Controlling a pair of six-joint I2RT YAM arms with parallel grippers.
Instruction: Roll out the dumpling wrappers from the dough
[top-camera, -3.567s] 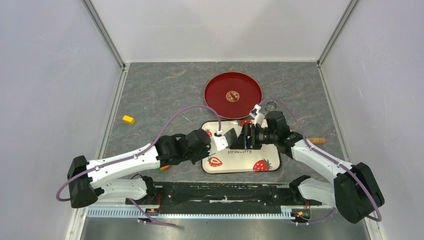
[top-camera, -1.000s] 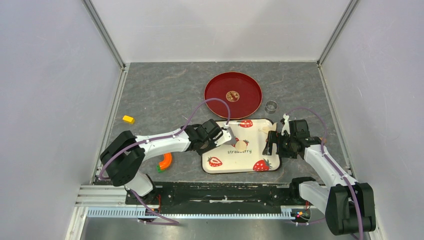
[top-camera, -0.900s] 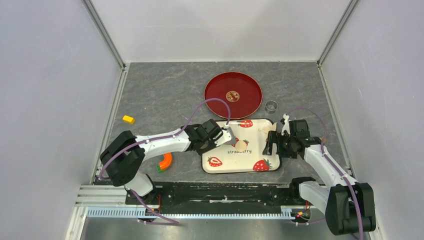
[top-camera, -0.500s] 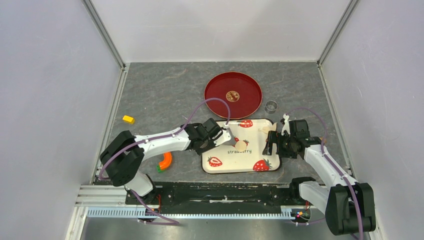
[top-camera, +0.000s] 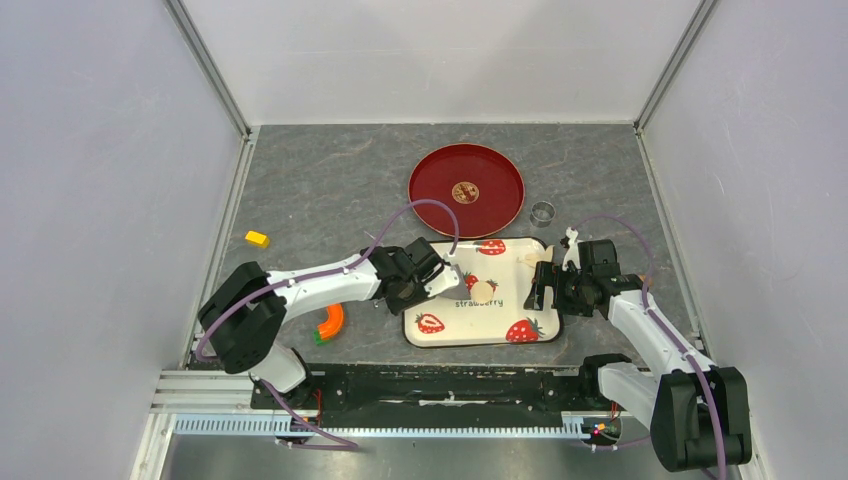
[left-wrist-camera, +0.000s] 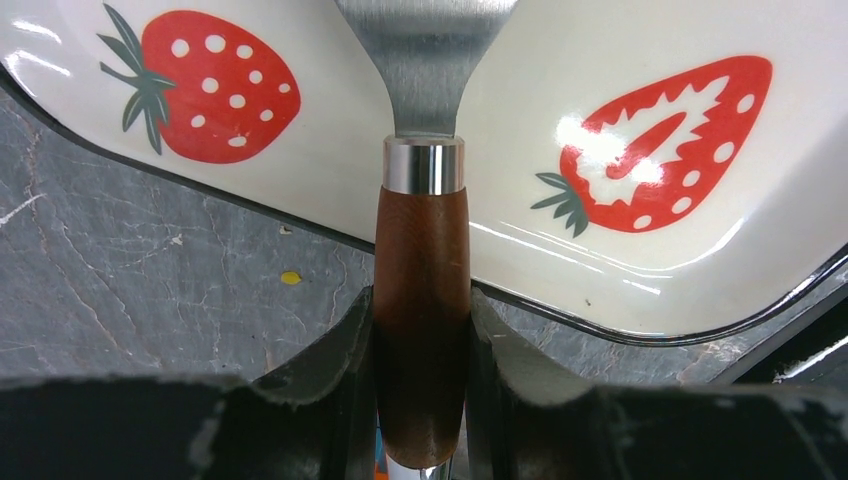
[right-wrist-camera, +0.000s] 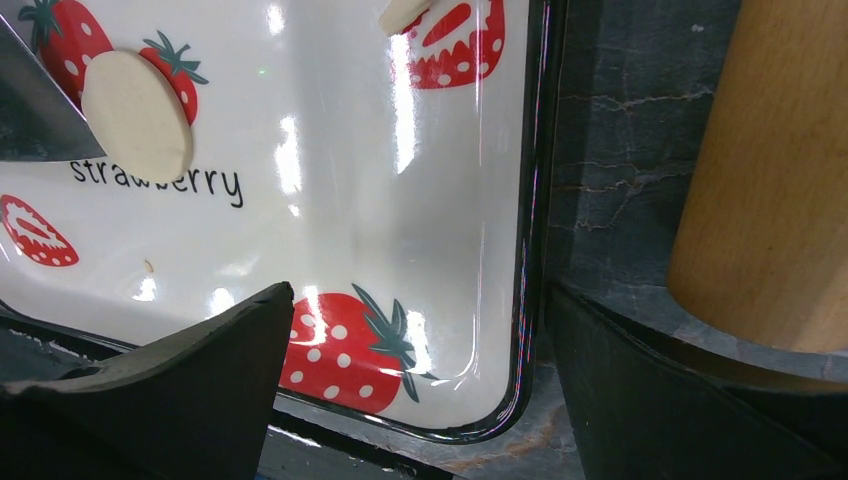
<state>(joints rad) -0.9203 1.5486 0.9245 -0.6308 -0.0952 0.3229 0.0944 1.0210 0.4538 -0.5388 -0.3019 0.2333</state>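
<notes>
wrapper: we are looking at one small round cream dumpling wrapper lying flat on the strawberry tray, just above the printed word "strawberry", about midway between the tray's left and right sides.
dough scrap: we are seeing a small cream piece of the dough at the tray's far edge, well apart from the disc; in the right wrist view it is cut off by the frame.
spatula: we are holding a metal spatula with its blade over the tray, and its edge is sitting right at the disc's left side; we cannot tell whether it is touching or under it.
left gripper: our left gripper is clamping the spatula's brown wooden handle between both fingers, at the tray's left rim.
right gripper: our right gripper is hanging with its fingers spread wide and nothing between them, over the tray's right near corner.
rolling pin: we are seeing the tan wooden rolling pin lying on the table just right of the tray.
step: we are judging that we are working the spatula at the cut disc to lift it off the tray.
next move: we are expecting to need a low, flat blade sliding fully beneath the disc without folding it, perhaps toward the red plate on the far side.
</notes>
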